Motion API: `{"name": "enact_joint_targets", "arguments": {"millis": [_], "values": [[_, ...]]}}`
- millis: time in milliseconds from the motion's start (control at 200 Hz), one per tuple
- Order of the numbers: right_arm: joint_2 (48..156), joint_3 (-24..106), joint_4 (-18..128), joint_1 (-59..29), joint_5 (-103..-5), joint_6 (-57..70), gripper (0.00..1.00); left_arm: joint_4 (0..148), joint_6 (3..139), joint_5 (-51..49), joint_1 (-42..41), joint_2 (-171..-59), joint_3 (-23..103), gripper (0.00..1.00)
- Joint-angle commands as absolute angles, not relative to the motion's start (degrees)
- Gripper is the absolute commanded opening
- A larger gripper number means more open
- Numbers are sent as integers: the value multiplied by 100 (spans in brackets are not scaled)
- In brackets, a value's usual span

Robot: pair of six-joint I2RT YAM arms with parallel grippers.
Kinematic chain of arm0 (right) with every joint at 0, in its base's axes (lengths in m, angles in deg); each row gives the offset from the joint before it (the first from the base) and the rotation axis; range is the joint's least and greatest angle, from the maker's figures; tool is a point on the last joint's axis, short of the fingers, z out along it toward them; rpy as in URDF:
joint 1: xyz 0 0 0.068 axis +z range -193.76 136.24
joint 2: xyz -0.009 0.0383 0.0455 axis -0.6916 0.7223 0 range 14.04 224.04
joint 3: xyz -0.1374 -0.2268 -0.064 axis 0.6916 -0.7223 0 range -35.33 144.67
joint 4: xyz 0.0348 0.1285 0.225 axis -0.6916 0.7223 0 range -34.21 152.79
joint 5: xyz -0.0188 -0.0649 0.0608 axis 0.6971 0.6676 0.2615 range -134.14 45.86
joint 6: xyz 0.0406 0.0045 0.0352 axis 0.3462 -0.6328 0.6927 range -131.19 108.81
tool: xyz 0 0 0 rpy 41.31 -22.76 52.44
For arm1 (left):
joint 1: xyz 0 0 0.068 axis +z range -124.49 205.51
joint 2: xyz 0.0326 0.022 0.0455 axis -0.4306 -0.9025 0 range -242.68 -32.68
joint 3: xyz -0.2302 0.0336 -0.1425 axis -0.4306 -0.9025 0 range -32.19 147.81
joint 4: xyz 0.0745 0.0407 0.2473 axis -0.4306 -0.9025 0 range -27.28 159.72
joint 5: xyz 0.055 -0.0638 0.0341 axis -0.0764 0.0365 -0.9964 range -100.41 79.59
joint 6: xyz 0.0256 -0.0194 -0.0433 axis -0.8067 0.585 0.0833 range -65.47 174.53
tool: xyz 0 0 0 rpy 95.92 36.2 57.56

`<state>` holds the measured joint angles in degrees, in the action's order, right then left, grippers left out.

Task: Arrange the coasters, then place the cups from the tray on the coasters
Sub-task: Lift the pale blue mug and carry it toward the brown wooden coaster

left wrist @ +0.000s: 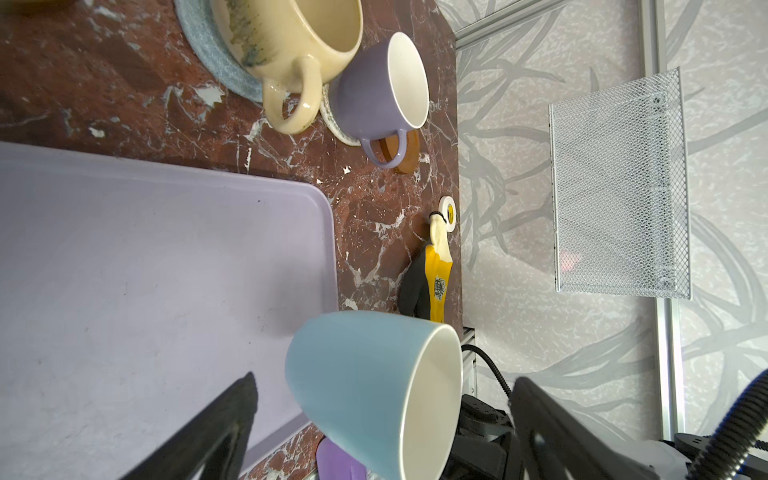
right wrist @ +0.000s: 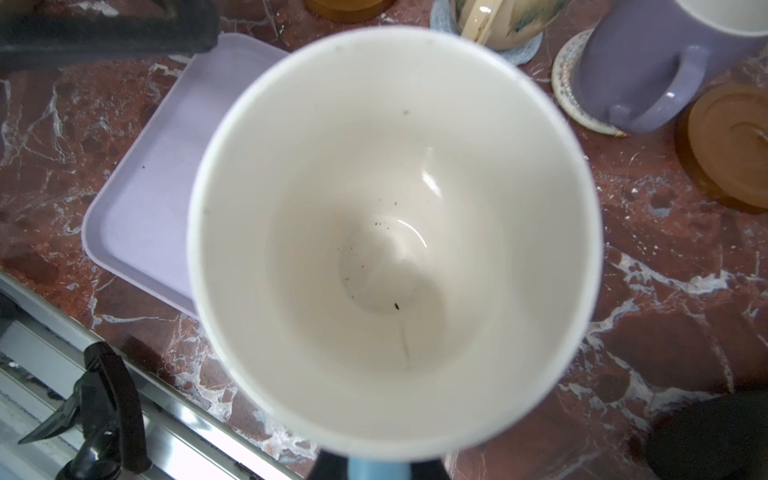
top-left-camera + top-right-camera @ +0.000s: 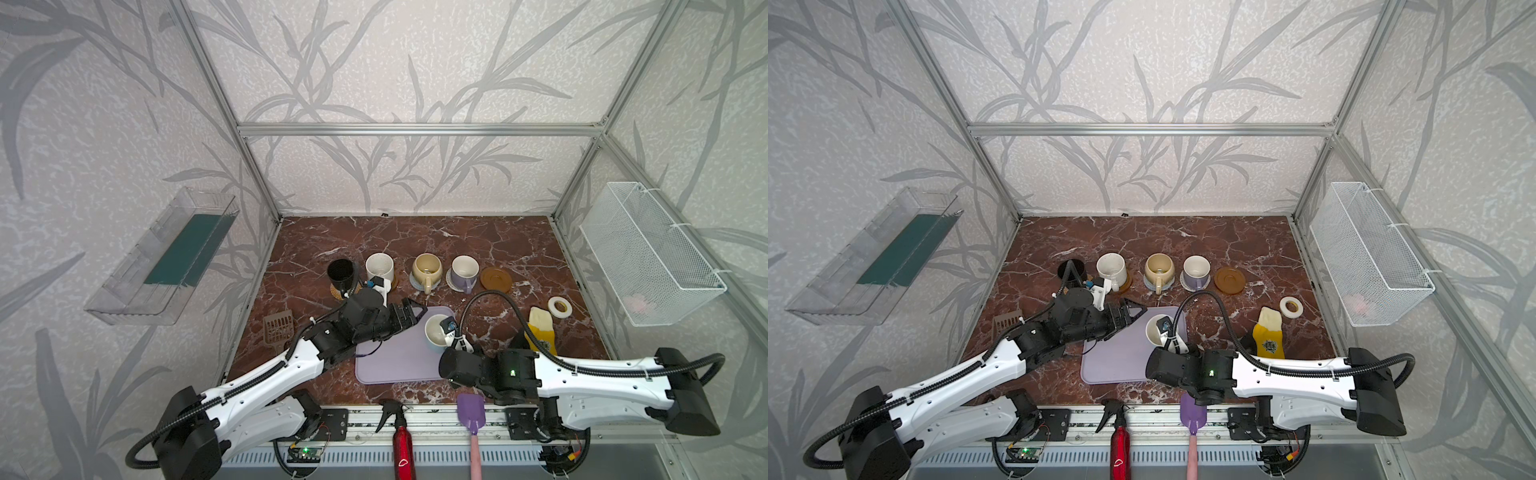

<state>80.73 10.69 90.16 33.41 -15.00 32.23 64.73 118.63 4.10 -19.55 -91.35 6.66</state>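
Top views. Logged right gripper (image 3: 451,337) clamped shut on blue mug (image 3: 436,330), apparently by the handle, above tray's (image 3: 395,357) far right corner. Counted four mugs already on coasters in the back row: black mug (image 3: 340,271), white mug (image 3: 379,266), cream mug (image 3: 427,268), lavender mug (image 3: 464,268). Spotted one amber coaster (image 3: 496,278) bare at the row's right end, just beside lavender mug. Judged step as carry-and-place: best to keep mug level, swing right and back clear of lavender mug, lower centred on amber coaster, release only once seated flat. Flagged risk of clipping lavender mug or nudging the coaster. Noted right arm stretched low along the front edge toward centre, wrist turned in toward the mug. Noted left gripper (image 3: 415,312) spread wide, holding nothing, over tray's far edge, arm reaching in diagonally. Checked blue mug (image 3: 1156,330) and amber coaster (image 3: 1229,280) in both top views: same layout.

Left wrist. Saw blue mug (image 1: 353,374) seemingly clear of tray (image 1: 145,270), framed between wide-set fingers (image 1: 216,428); no contact visible.

Right wrist. Looked straight down into blue mug (image 2: 395,228), white inside, a few dark specks. Caught a strip of blue handle (image 2: 378,469) flanked by dark jaw parts; grip itself mostly hidden. Found amber coaster (image 2: 727,145) near, just past lavender mug (image 2: 644,83), nothing on it.
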Motion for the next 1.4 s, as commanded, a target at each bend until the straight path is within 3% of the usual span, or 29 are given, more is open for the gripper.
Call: {"name": "enact_joint_targets", "arguments": {"millis": [0,830,1395], "values": [[7847,1409,8875,3186,-1131,2963,0,6185,11595,248,-1971,-9068,1028,97],[6920,1730,9175,1524,-1860,1821,0,6208,10862,614,-1945,-9978,2322,97],[6523,2101,9303,-1190,-3248,914,0,5205,10072,658,-1945,-11648,4322,97]]}}
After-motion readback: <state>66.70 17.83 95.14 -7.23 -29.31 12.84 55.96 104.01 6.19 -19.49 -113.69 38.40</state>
